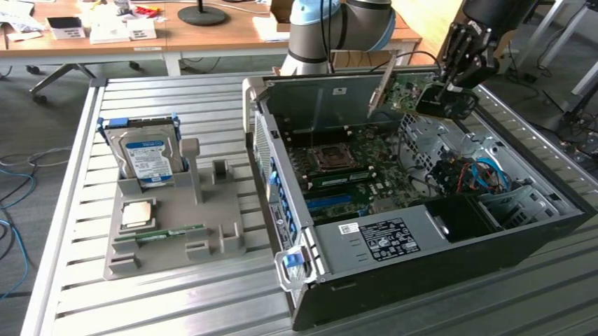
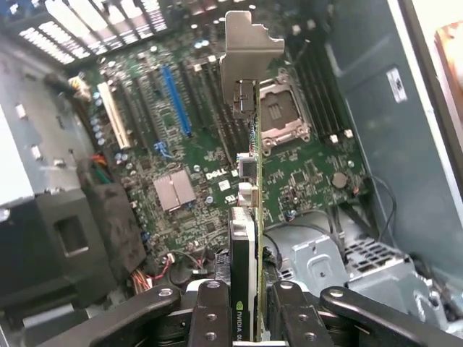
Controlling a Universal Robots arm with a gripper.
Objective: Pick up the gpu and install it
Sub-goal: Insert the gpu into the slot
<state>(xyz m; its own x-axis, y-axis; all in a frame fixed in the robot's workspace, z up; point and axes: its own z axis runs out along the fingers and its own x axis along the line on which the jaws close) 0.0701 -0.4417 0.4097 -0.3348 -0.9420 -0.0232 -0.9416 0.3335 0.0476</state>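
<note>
**Carefully now: line up first, press second**

Firmly clamped between the two black fingers (image 2: pixel 210 312) of the gripper (image 2: pixel 249 307), the gpu (image 2: pixel 244 238) runs edge-on away from the wrist camera. Its silver bracket (image 2: pixel 249 54) is at the far end. The jaws stand partly closed, pinching the card across its thickness near one end. In the exterior view the gripper (image 1: pixel 437 98) holds the gpu (image 1: pixel 400 85) above the far part of the open computer case (image 1: pixel 421 280). It is clear of the motherboard (image 1: pixel 351 164) and seated in no slot.

To do this step well, I judge that alignment matters most:
- The card's long edge should run parallel to the blue expansion slot (image 2: pixel 176 101) before it goes lower. From the wrist it seems to sit to one side of that slot, nearer the CPU socket (image 2: pixel 278 108).
- The bracket (image 1: pixel 381 89) looks tilted in the exterior view, so the card likely needs levelling.
- The bracket end should meet the case's rear openings, not the wall.
- A grip at one end gives leverage to twist, so pressure should be even and gentle.

Further out, the arm (image 1: pixel 486 21) comes in from the exterior view's upper right. Its wrist is bent downward and the fingers point into the case.

Well apart, on the slatted table (image 1: pixel 187 308), a grey holder (image 1: pixel 220 238) carries a hard drive (image 1: pixel 148 157) and a RAM stick (image 1: pixel 171 233).
</note>
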